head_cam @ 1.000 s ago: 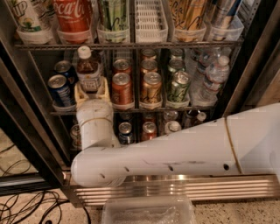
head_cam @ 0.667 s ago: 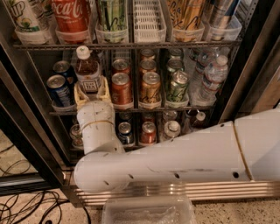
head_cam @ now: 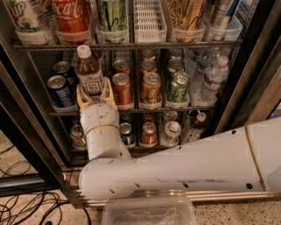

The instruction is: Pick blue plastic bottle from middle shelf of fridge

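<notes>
Our forearm has sunk lower, gripper unmoved — fingers clamped either side of the brown plastic bottle, upright on the middle shelf of the fridge — we read a Coca-Cola label above.

Blue cans, red cans and water bottles stand in rows.

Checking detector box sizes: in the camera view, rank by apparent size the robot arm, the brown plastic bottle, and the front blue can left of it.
1. arm, nearest the camera.
2. brown plastic bottle, gripper at its base.
3. blue can.
</notes>
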Controlling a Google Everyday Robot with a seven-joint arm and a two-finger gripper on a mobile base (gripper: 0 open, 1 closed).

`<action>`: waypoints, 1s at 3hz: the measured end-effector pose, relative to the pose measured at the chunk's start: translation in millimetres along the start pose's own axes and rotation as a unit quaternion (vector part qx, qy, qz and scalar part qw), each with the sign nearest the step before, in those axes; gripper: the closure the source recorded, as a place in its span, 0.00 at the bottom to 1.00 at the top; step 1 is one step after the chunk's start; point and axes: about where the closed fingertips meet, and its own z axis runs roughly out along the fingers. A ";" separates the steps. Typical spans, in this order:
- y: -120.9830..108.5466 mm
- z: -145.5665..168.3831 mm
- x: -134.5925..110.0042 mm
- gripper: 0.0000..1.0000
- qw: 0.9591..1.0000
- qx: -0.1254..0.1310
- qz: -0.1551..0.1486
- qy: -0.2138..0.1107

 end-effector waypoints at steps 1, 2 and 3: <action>0.0 0.0 0.0 1.00 1.000 0.000 0.000 0.000; 7.2 -7.8 1.9 1.00 0.999 -0.013 0.025 0.016; 17.9 -35.2 10.2 1.00 0.997 -0.028 0.062 0.048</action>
